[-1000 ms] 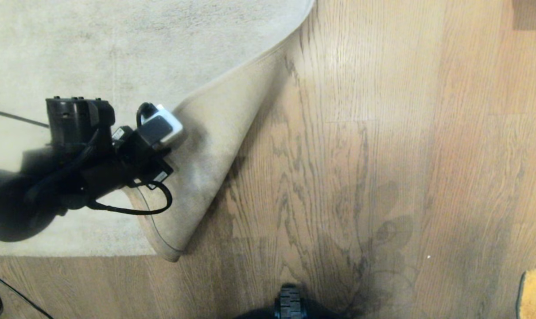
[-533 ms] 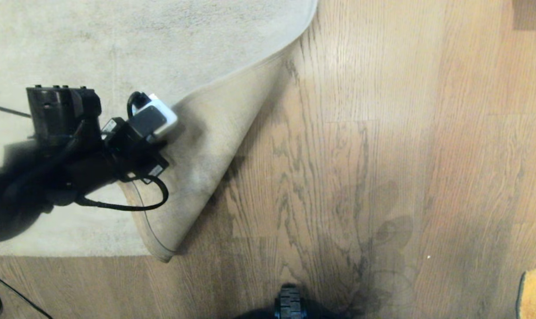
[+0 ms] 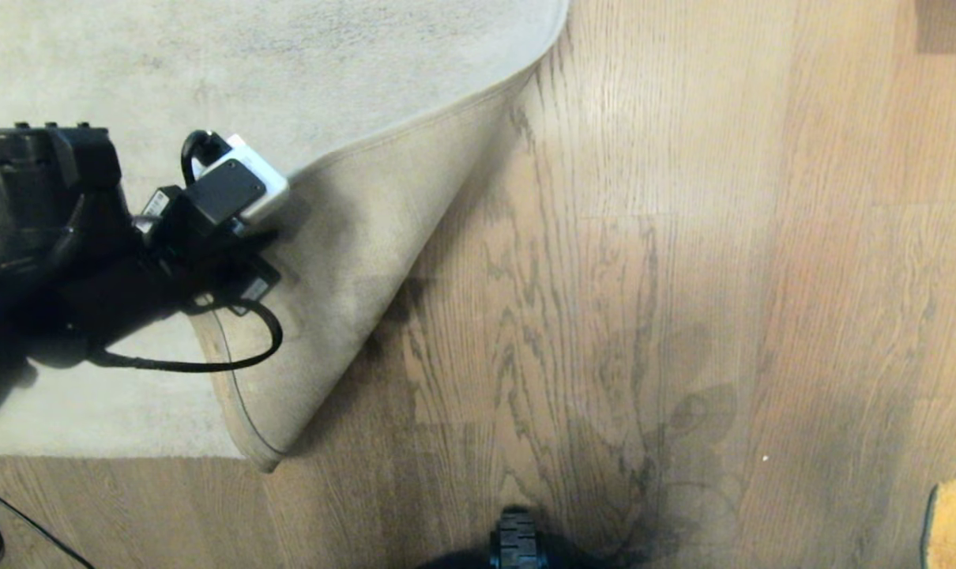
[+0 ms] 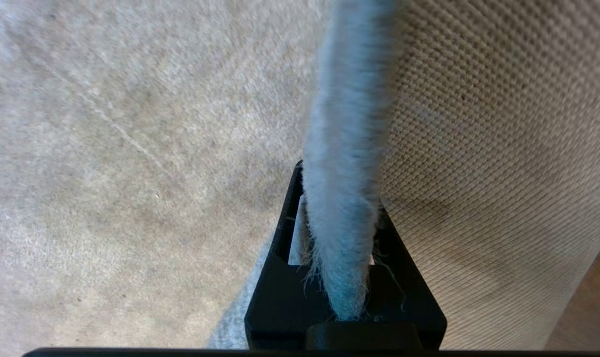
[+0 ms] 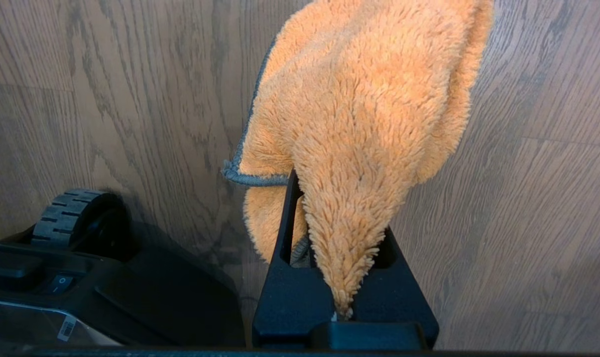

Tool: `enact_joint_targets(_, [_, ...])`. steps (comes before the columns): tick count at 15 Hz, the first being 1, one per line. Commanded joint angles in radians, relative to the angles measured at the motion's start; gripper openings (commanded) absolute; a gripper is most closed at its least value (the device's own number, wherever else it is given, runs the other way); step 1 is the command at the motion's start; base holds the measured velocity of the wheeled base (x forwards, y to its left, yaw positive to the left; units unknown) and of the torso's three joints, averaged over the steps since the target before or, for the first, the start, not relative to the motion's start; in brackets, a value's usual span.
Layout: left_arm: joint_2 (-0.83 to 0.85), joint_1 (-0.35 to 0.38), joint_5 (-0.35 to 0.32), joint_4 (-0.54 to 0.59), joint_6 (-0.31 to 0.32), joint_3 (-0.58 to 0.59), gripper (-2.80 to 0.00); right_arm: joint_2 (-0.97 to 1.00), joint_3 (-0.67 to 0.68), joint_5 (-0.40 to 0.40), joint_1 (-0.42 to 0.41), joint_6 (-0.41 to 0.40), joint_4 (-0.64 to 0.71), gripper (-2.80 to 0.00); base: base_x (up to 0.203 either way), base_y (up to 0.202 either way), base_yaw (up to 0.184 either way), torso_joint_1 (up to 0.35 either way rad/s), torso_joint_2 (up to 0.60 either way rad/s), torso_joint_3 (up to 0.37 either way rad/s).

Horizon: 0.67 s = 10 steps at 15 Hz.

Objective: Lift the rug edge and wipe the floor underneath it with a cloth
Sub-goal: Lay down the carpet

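Left gripper (image 4: 337, 277) has dragged the rug edge (image 3: 351, 261) further back.

Head view: high, straight down on floor (image 3: 683, 237). Wrist views: close behind each hand; all share floor.

Black left arm (image 3: 91, 261); white-cased wrist camera (image 3: 237, 186); looping black cable (image 3: 209, 356); ribbed black base wheel (image 3: 516, 541).
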Motion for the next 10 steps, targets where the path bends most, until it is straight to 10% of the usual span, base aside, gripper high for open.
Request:
enact_joint_targets(1, [-0.013, -0.016, 0.000, -0.006, -0.008, 0.001, -2.80, 0.004, 0.000, 0.002, 0.000, -0.001, 0.000, -2.80, 0.000, 0.000, 0.000, 0.000, 0.00, 0.000])
enact_joint_targets(10, [-0.020, -0.020, 0.016, -0.001, -0.020, 0.009, -2.80, 0.004, 0.000, 0.002, 0.000, -0.001, 0.000, -2.80, 0.000, 0.000, 0.000, 0.000, 0.00, 0.000])
